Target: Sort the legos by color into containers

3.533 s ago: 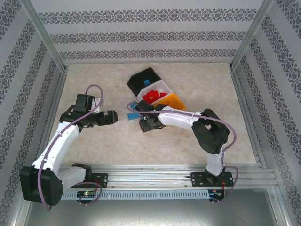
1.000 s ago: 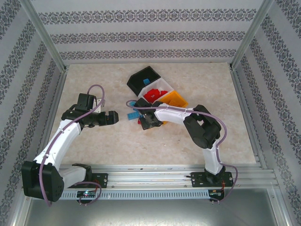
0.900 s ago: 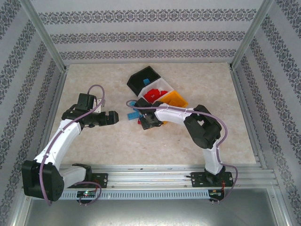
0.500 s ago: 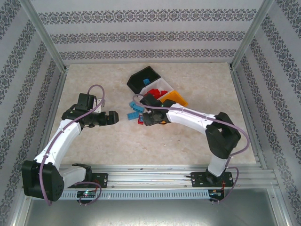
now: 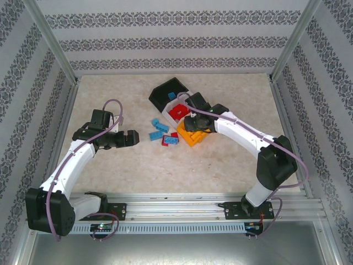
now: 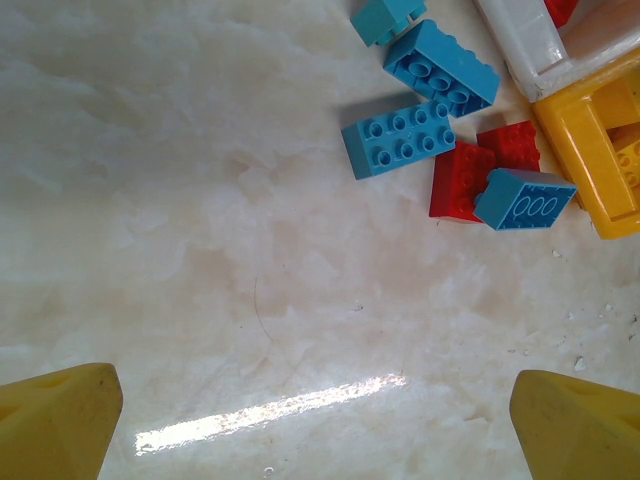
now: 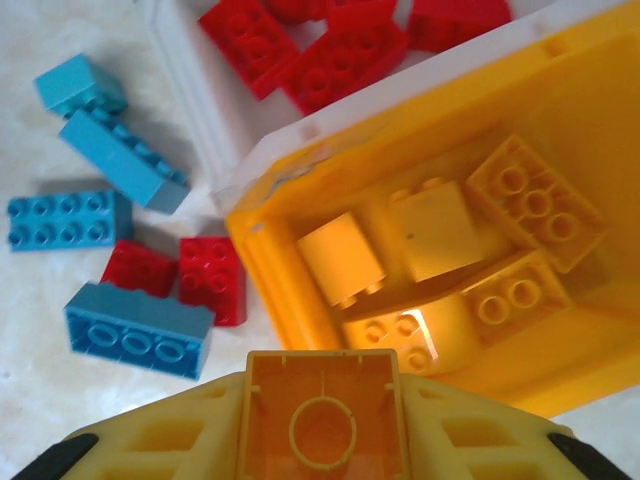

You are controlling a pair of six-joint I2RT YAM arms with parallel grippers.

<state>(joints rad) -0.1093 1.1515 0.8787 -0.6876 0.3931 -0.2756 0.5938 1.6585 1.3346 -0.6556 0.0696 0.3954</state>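
Note:
My right gripper (image 7: 322, 420) is shut on an orange-yellow brick (image 7: 322, 395) whose hollow underside faces the camera. It hangs just above the near wall of the orange-yellow bin (image 7: 262, 262), which holds several orange-yellow bricks (image 7: 432, 232). From above, the right gripper (image 5: 194, 120) is over that orange-yellow bin (image 5: 192, 138). The white bin (image 5: 175, 103) holds red bricks (image 7: 345, 55). The black bin (image 5: 165, 93) stands behind it. Loose blue bricks (image 5: 159, 134) and red bricks (image 5: 166, 141) lie left of the bins. My left gripper (image 5: 132, 138) is open over bare table, left of these blue bricks (image 6: 400, 140).
The bins sit in a tight diagonal row mid-table, the white bin's wall (image 6: 525, 55) touching the orange-yellow bin's wall (image 6: 585, 150). Patterned walls and metal posts enclose the table (image 5: 110, 99). Bare surface lies to the left, the front and the far right.
My right arm has swung right from the loose bricks to above the orange-yellow bin, carrying the brick. That bin's front part is now uncovered. The left arm has barely moved.

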